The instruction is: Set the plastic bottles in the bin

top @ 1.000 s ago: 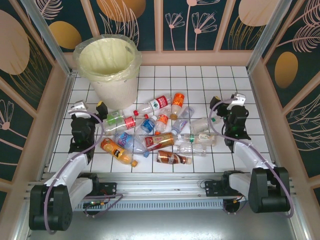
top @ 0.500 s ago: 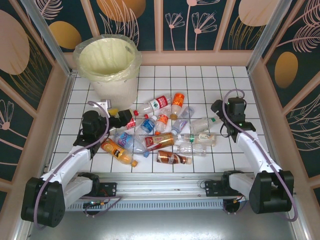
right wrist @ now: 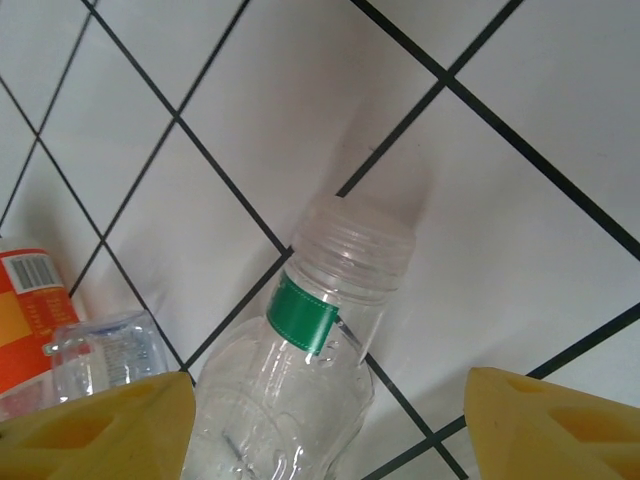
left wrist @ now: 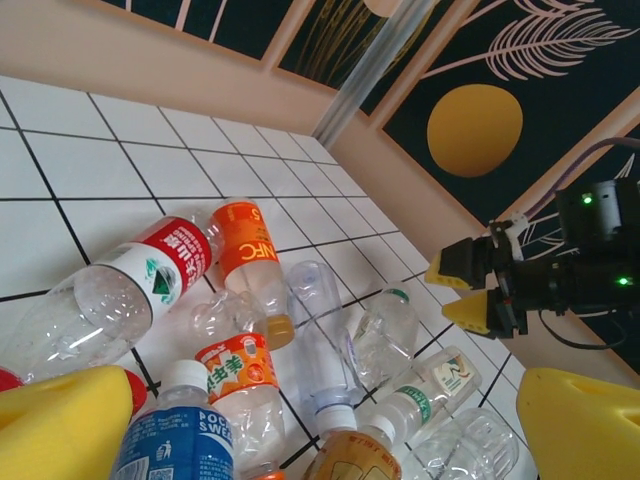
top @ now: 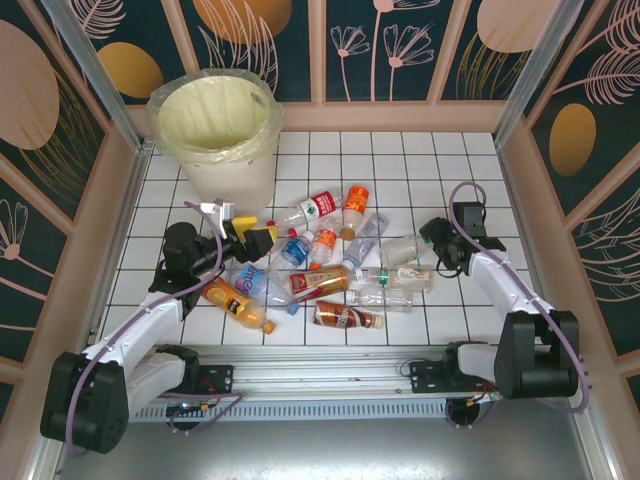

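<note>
Top view, upper left corner first: the big round cream-white bin with the pale yellow bag liner stands upright on the white tiled table. The plastic bottles all lie in a heap mid-frame, down and to the right of it, near but not touching. The left gripper sits at the heap's upper left edge with its yellow pads parted, and it blocks whatever's right under it, so can't say what that is. Its own wrist cam helps: the pads are chopped off by the bottom edge, one in each bottom corner, spread wide with nothing clamped. A blue-labelled white-capped bottle sits just beside the left-hand one, half cut off too. That cam also reads the heap way better than from above: a clear red-labelled bottle on the left, an orange-labelled bottle right beside it, then a bare clear bottle. Over on the right, the right gripper is just a small dark blob from the top, so the gap's impossible to judge there. The left wrist cam catches it at the right edge, yellow tips a bit apart with nothing between them. Its own cam shows the pads in the bottom corners, wide apart, with a clear capless bottle with a green neck ring lying on the tiles between them, body cut off at the bottom. The right pad is clear of it; the left one I can't tell.
</note>
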### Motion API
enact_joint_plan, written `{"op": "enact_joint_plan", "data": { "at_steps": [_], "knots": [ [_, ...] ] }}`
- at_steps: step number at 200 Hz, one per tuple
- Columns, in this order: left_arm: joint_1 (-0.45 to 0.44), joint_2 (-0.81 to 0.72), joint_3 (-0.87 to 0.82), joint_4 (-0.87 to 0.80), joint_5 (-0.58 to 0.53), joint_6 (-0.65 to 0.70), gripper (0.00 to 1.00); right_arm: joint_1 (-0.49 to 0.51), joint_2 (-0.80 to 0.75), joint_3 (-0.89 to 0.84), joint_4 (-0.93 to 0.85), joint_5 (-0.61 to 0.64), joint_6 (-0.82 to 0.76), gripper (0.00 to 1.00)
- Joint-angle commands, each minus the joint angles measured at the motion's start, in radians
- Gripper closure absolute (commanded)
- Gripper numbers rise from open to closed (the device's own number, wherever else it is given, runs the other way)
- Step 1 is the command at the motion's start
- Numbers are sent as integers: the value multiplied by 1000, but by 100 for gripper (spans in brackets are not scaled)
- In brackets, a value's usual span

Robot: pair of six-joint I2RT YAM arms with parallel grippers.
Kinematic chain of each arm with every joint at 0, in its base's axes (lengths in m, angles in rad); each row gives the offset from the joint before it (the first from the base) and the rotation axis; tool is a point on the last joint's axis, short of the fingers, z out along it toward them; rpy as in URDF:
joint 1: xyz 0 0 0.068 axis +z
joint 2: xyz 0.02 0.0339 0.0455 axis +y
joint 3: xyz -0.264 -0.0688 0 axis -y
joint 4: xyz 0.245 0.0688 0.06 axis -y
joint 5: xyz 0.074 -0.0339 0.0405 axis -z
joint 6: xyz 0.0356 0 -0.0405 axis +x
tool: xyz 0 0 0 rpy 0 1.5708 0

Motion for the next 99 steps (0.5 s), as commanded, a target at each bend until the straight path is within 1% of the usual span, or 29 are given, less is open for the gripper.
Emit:
{"op": "enact_joint_plan", "data": {
  "at_steps": [1, 38, 99],
  "knots": [
    [-6, -25, -10, 56, 31, -5, 2, -12, 38, 2, 31, -31, 43, 30],
    [-5, -24, -5, 30, 5, 5, 1, -14, 97, -4, 90, -34, 67, 33],
    [-6, -33, -5, 25, 3, 8, 1, -23, 196, 27, 169, -38, 79, 37]
  ]
}}
